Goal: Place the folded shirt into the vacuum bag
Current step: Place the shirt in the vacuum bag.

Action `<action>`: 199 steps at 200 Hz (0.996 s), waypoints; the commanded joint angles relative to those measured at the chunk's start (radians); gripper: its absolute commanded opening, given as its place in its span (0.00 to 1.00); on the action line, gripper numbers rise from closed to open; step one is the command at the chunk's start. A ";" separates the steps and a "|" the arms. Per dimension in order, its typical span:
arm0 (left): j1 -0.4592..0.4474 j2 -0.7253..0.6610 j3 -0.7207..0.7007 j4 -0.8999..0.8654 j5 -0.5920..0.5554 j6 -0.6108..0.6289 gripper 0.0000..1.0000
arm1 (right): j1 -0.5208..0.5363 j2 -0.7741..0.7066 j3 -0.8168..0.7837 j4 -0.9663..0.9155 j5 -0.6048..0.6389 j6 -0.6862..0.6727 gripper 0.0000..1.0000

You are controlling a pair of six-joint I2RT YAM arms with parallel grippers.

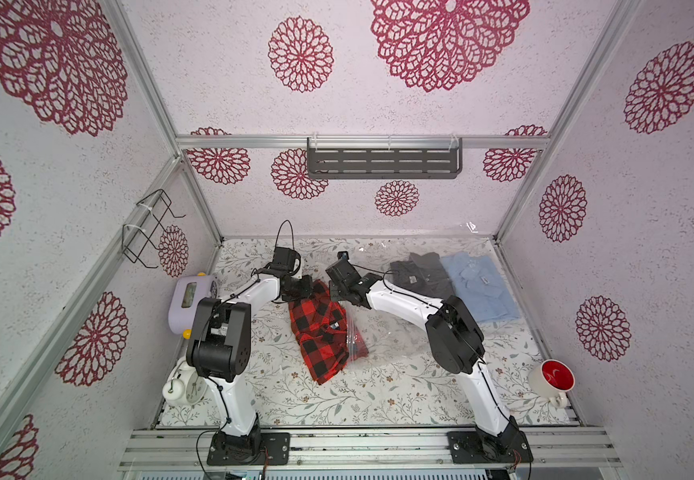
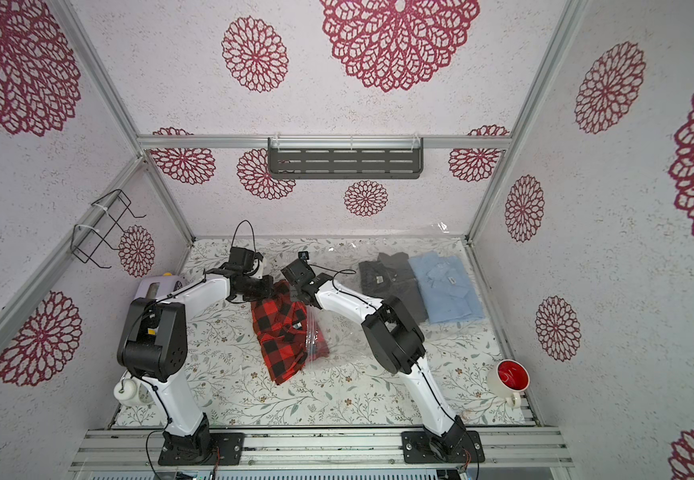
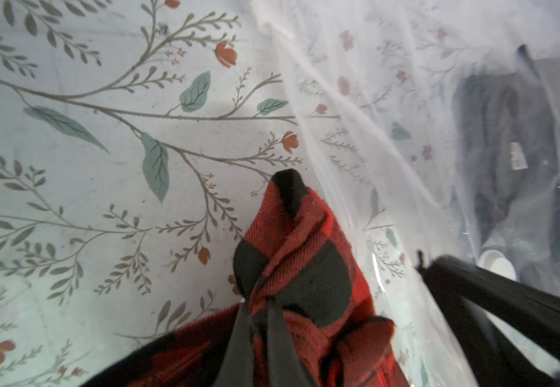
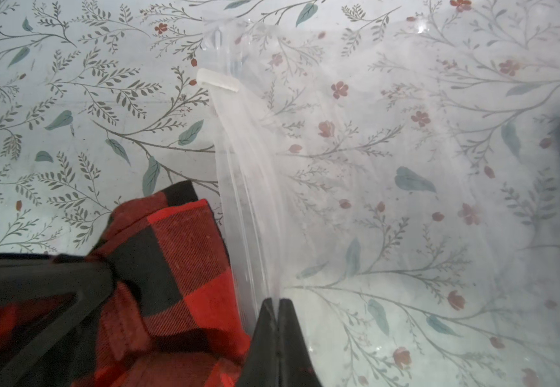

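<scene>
This is a robot test cell in a lab, dressed up as a home. Bare aluminium framing [image 1: 362,142] boxes it in, with wall panels [image 1: 300,54] papered in red floral medallions. The left arm [image 1: 235,399] and right arm [image 1: 482,395] are bolted to a metal rail [image 1: 362,446] along the bottom edge. A flowered tabletop [image 1: 378,395], a mug [image 1: 553,376] at lower right and an alarm clock [image 1: 189,388] at lower left give the household look.

Pale textured walls [image 1: 378,104] printed with crimson floral medallions, aluminium frame rails [image 1: 254,142], dark slotted shelf [image 1: 383,163] on back wall, black wire rack [image 1: 150,228] at side, leaf-and-flower patterned tabletop [image 1: 337,399], soft even light
</scene>
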 commanded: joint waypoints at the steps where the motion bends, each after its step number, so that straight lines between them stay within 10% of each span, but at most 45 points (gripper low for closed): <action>1: 0.000 -0.070 -0.039 0.101 0.054 -0.014 0.00 | -0.005 0.007 0.051 -0.007 0.017 0.018 0.00; 128: -0.029 0.056 -0.116 0.480 0.210 -0.148 0.00 | -0.020 -0.119 -0.106 0.142 -0.067 0.113 0.00; 199: -0.086 0.171 -0.005 0.331 -0.022 -0.118 0.00 | -0.020 -0.179 -0.171 0.199 -0.075 0.129 0.00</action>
